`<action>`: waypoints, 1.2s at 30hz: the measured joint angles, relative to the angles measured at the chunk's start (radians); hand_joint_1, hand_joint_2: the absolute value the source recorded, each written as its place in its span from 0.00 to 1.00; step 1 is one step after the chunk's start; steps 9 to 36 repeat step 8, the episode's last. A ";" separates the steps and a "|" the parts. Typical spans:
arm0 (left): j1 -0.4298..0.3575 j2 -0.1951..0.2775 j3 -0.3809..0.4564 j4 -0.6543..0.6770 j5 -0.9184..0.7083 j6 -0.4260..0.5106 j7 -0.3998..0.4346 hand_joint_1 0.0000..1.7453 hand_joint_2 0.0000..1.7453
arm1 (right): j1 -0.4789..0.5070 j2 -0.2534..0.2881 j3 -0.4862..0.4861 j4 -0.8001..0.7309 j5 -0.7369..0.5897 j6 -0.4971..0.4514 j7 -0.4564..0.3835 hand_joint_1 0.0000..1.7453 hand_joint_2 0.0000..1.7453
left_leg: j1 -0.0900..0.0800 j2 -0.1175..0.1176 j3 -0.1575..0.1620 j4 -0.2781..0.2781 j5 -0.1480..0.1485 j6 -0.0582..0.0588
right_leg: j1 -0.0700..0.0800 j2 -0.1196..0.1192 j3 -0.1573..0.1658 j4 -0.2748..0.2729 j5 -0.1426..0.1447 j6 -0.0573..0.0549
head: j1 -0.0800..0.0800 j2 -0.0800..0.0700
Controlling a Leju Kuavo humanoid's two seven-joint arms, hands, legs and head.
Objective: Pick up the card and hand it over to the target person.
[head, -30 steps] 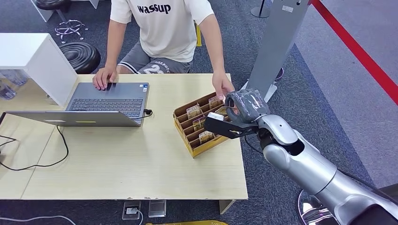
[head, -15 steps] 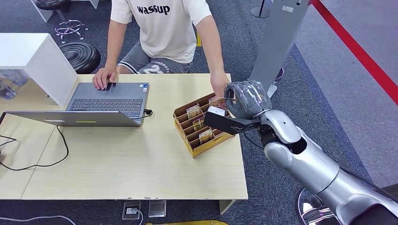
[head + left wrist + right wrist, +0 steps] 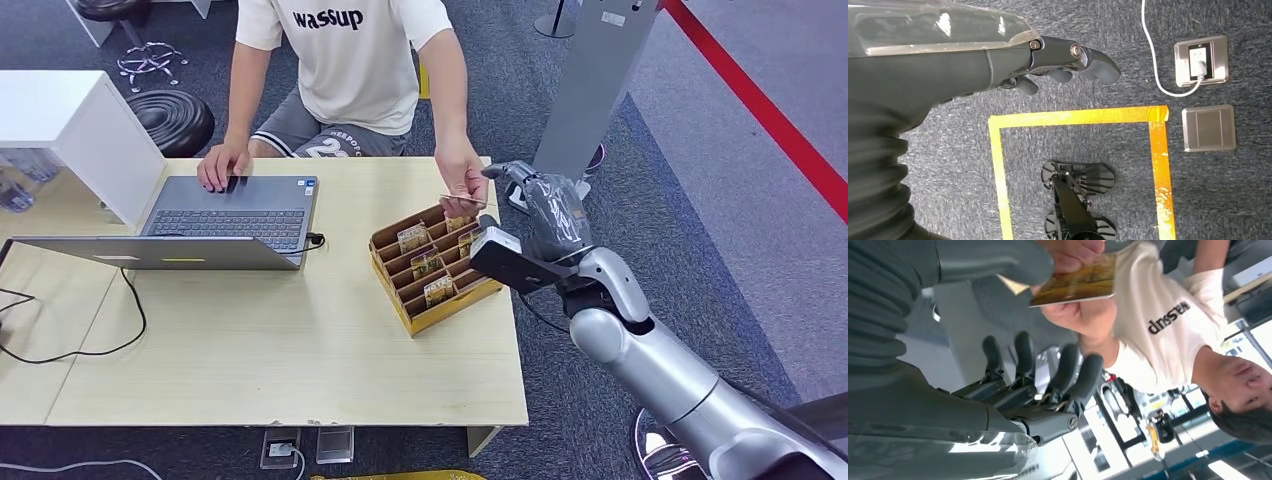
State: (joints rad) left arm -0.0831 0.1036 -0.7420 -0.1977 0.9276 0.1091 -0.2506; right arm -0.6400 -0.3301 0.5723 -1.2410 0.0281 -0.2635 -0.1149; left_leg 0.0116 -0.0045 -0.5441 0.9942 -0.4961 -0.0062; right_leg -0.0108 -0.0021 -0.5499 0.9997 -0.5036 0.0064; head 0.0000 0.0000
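Step in hand: release of the card to the person.

- Card location: pinched in the person's hand above the far end of the card rack, just beside the right hand. In the right wrist view the person's fingers hold the card from both faces; the robot's thick thumb lies close by it, but contact cannot be confirmed.
- Right hand state: fingers spread apart, nothing visibly clamped — judged to have let go, or nearly so.
- Left hand: hangs toward the floor, fingers extended and only slightly bent, holding nothing.

Procedure, as judgement: hold the right arm steady until the person lifts the card clear. Keep the thumb away from the card edge — a snag could pull it from the person's pinch. Withdraw away from the rack and the table, avoiding the upright cards.
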 joint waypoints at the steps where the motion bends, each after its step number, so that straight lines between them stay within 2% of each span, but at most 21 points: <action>1: 0.000 0.000 -0.003 0.000 0.005 0.012 0.006 0.00 0.00 | 0.010 0.002 -0.008 0.005 -0.169 0.045 -0.039 0.00 1.00 | 0.000 0.000 0.000 0.000 0.000 0.000 | 0.000 0.000 0.000 0.000 0.000 0.000 | 0.000 0.000; 2: -0.001 0.001 -0.007 0.000 0.008 0.021 0.009 0.00 0.00 | 0.016 -0.002 -0.004 0.011 -0.292 0.075 -0.064 0.00 1.00 | 0.000 0.000 0.000 0.000 0.000 0.000 | 0.000 0.000 0.000 0.000 0.000 0.000 | 0.000 0.000; 3: -0.001 0.001 -0.010 0.000 0.009 0.030 0.013 0.00 0.00 | 0.022 -0.007 0.002 0.010 -0.355 0.089 -0.074 0.00 1.00 | 0.000 -0.001 0.000 0.001 0.000 0.000 | 0.000 -0.001 0.000 0.000 -0.001 0.000 | 0.000 0.000; 8: -0.001 0.002 -0.014 -0.001 0.027 0.045 0.012 0.00 0.00 | 0.064 -0.038 0.045 -0.026 -0.542 0.114 -0.077 0.00 1.00 | 0.000 -0.001 0.000 0.001 -0.001 0.000 | 0.000 -0.001 0.001 0.000 -0.001 0.000 | 0.000 0.000; 36: -0.001 0.002 -0.014 -0.001 0.027 0.045 0.012 0.00 0.00 | 0.064 -0.038 0.045 -0.026 -0.542 0.114 -0.077 0.00 1.00 | 0.000 -0.001 0.000 0.001 -0.001 0.000 | 0.000 -0.001 0.001 0.000 -0.001 0.000 | 0.000 0.000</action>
